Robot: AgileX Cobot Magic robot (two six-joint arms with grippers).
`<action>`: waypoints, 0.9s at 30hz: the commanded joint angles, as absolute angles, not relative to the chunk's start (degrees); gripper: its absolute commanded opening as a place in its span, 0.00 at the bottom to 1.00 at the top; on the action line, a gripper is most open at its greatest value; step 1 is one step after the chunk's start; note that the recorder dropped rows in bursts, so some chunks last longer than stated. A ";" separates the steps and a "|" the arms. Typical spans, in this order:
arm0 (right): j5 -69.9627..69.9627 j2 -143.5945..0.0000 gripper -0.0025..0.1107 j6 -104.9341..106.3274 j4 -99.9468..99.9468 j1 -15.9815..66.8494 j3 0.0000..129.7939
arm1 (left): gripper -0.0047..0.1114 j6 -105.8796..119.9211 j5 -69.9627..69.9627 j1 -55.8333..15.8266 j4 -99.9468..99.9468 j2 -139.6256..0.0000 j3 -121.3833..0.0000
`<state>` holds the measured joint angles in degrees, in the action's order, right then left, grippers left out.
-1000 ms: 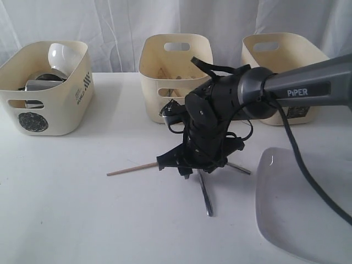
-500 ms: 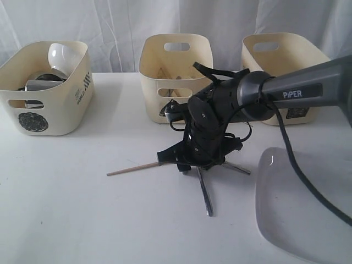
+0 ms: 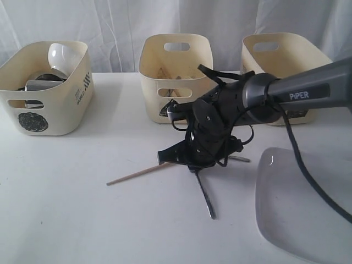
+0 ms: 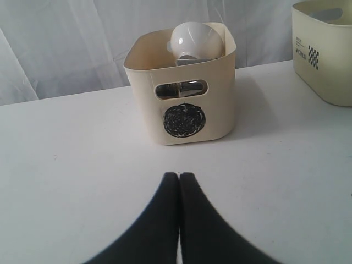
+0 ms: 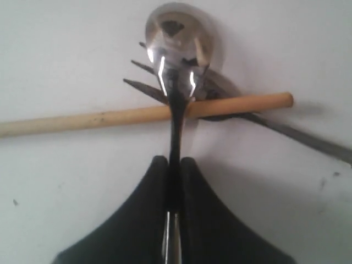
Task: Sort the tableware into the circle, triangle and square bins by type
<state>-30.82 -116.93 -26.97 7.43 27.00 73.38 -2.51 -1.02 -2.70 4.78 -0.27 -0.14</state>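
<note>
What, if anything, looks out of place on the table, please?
The spoon, fork and wooden chopstick lie crossed in a tangle, so the spoon pinched in the right end effector may drag the others.

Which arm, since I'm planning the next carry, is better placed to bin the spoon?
Right. The right fingers are already shut on the spoon by its handle, where it crosses over the wooden chopstick and fork. The left fingers are shut on nothing, facing the circle bin, away from the cutlery.
</note>
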 commanded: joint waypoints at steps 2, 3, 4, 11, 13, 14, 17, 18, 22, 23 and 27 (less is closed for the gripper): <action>-21.37 -110.16 0.02 -26.72 2.13 26.72 63.50 | 0.04 -2.68 -1.25 -2.74 4.48 0.00 0.00; -18.84 -108.57 0.02 -26.72 1.89 26.72 61.58 | 0.04 -2.68 -1.25 -2.74 4.48 0.00 0.00; -16.36 -107.07 0.02 -26.72 1.89 26.72 59.85 | 0.04 -2.68 -1.25 -2.74 4.48 0.00 0.00; 0.00 -98.16 0.02 -29.12 1.03 24.62 54.66 | 0.04 -2.68 -1.25 -2.74 4.48 0.00 0.00; 4.38 -96.47 0.02 -31.25 1.03 23.54 54.66 | 0.04 -2.68 -1.25 -2.74 4.48 0.00 0.00; 6.15 -95.65 0.02 -32.64 0.89 22.80 54.66 | 0.04 -2.68 -1.25 -2.74 4.48 0.00 0.00; 10.66 -94.12 0.02 -37.88 0.63 20.66 54.90 | 0.04 -2.68 -1.25 -2.74 4.48 0.00 0.00; 11.57 -93.89 0.02 -39.16 0.63 19.83 55.19 | 0.04 -2.68 -1.25 -2.74 4.48 0.00 0.00; 12.29 -94.18 0.02 -40.26 0.63 17.21 58.80 | 0.04 -2.68 -1.25 -2.74 4.48 0.00 0.00; 11.70 -94.57 0.02 -40.26 1.02 16.74 60.62 | 0.04 -2.68 -1.25 -2.74 4.48 0.00 0.00; 10.40 -96.56 0.02 -40.26 1.12 15.29 66.76 | 0.04 -2.68 -1.25 -2.74 4.48 0.00 0.00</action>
<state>10.44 -95.32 -39.87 0.54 16.49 62.56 -2.51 -1.02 -2.70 4.78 -0.27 -0.14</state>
